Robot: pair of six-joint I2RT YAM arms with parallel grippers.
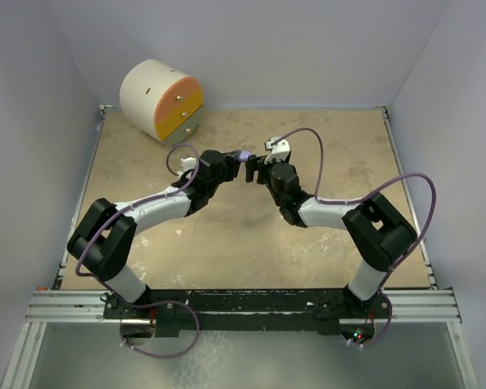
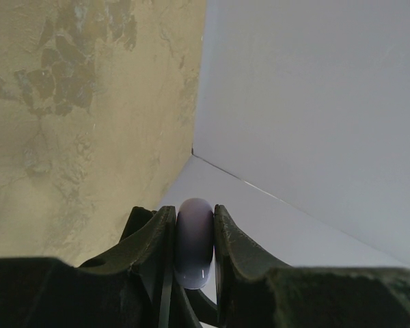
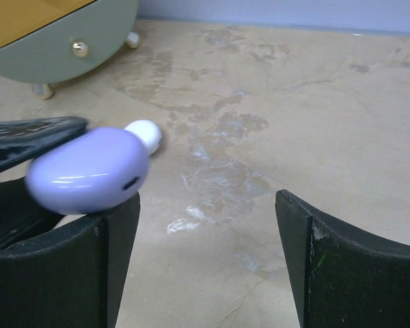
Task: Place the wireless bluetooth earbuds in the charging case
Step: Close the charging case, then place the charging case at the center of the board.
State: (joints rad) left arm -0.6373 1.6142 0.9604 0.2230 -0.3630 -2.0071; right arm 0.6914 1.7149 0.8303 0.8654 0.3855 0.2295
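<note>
- The worktop (image 1: 251,259) is a mottled tan surface, closed in by pale walls on the left, right and far sides
- A round drawer cabinet (image 1: 158,101) lies at the far left corner; it has a white shell and orange, yellow and grey-green drawer fronts with small knobs
- The left arm (image 1: 146,211) reaches from the near left towards the middle of the far half, and the right arm (image 1: 348,215) reaches in from the near right, so the two meet tip to tip; a purple cable loops along each
- The right gripper (image 3: 205,205) is spread wide with nothing between its fingers, only bare worktop below the gap
- The left gripper (image 2: 195,225) is pressed together on a lilac puck (image 3: 89,171), pinching it by its flat sides so it shows edge-on between the dark fingers in the left wrist view
- The lilac puck is glossy and rounded, with a small dark slot on its side; it is held above the worktop, just over the tip of the right gripper's finger on the left of the right wrist view, and I cannot tell whether it touches that finger
- A pea-sized white earbud (image 3: 145,134) shows just past the far end of the lilac puck, well apart from the drawer cabinet; I cannot tell whether it lies on the worktop or touches the puck
</note>
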